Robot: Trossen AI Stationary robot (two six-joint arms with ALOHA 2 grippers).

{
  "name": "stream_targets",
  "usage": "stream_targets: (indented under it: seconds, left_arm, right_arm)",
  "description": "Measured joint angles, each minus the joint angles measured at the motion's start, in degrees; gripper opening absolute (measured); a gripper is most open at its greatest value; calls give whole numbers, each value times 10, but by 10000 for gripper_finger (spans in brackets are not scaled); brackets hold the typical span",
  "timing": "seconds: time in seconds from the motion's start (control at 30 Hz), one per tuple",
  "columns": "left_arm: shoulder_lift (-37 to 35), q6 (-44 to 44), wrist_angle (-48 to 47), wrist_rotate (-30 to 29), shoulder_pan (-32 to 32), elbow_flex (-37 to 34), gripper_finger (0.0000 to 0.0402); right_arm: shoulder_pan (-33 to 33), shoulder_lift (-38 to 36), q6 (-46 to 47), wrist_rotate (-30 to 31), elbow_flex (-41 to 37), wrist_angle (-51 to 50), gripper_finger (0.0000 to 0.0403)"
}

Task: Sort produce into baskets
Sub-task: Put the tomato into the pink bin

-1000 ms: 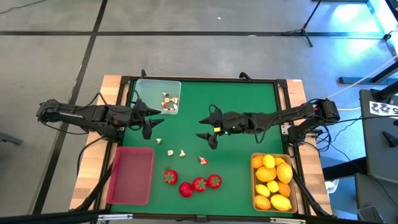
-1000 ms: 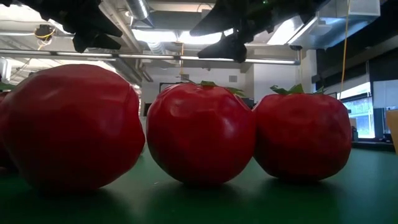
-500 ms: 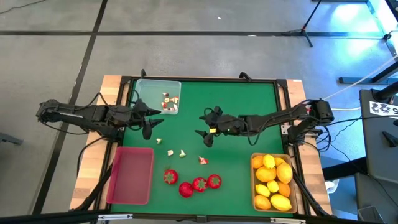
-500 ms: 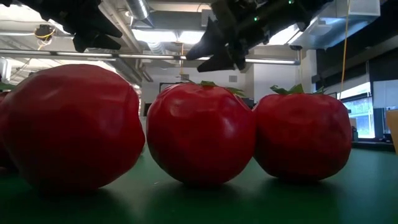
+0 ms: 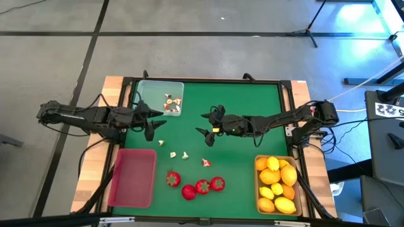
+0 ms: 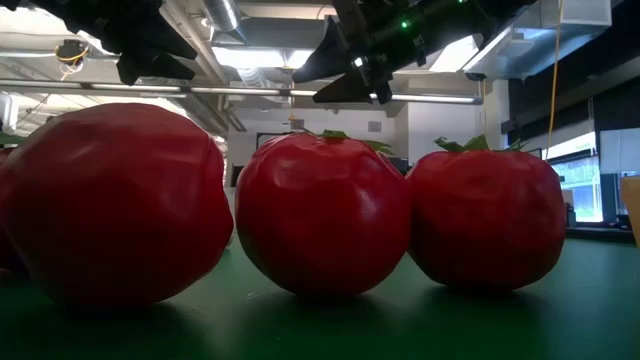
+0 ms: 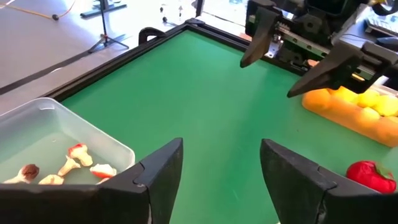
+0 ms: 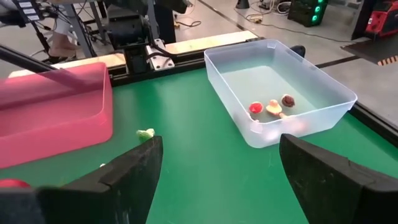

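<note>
My left gripper (image 5: 153, 123) is open and empty over the green mat, just near of the clear tray (image 5: 146, 101), which holds several white-and-red bits (image 5: 173, 103). My right gripper (image 5: 204, 129) is open and empty over the middle of the mat. It also shows in the left wrist view (image 7: 292, 59). Several white-and-red bits (image 5: 185, 155) lie loose on the mat below it. Several red tomatoes (image 5: 202, 186) sit near the front edge. The red tray (image 5: 132, 178) stands at the front left. The tan tray (image 5: 258, 184) at the front right holds yellow lemons (image 5: 273, 176) and orange fruit.
The mat has a raised black frame (image 5: 208, 81) around it. In the low view the tomatoes (image 6: 322, 215) fill the foreground, with both grippers high above them. Open mat lies between the clear tray and the right gripper (image 8: 217, 168).
My right gripper has moved a little toward the table's back edge, staying open and empty above the mat. The produce and trays have not moved.
</note>
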Motion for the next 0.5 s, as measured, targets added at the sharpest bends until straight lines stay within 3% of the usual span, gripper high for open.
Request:
stream_targets:
  seconds: [0.5]
  left_arm:
    - [0,-7,0,-28,0,0,210]
  right_arm:
    - [1,0,-18,0,0,1,319]
